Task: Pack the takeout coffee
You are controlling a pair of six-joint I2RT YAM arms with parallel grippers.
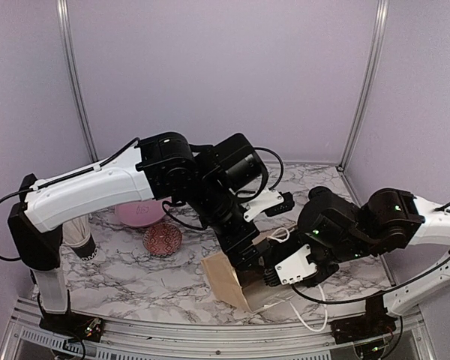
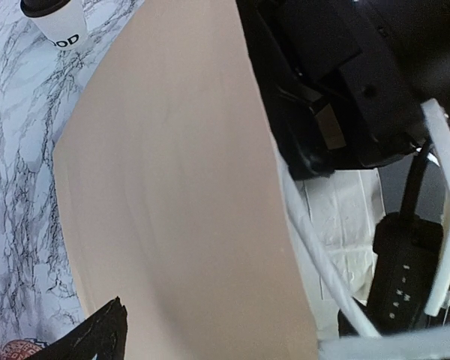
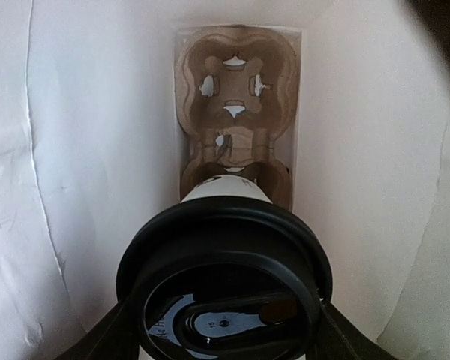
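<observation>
One takeout coffee [image 3: 225,277], a white cup with a black lid, is held by my right gripper [image 3: 225,334], which is shut on it from both sides. It hangs inside a tan paper bag [image 1: 232,281], above the brown pulp tray [image 3: 236,97] lying at the bag's bottom. A second takeout coffee [image 2: 56,19] stands on the marble behind the bag. My left gripper [image 1: 246,256] is open at the bag's rim. Only one dark fingertip [image 2: 97,337] shows, outside the tan wall [image 2: 172,187].
A pink bowl [image 1: 139,214] and a small red patterned bowl [image 1: 163,238] sit left of the bag. The bag's white cord handle [image 1: 307,319] trails toward the near edge. Both arms crowd over the bag's mouth.
</observation>
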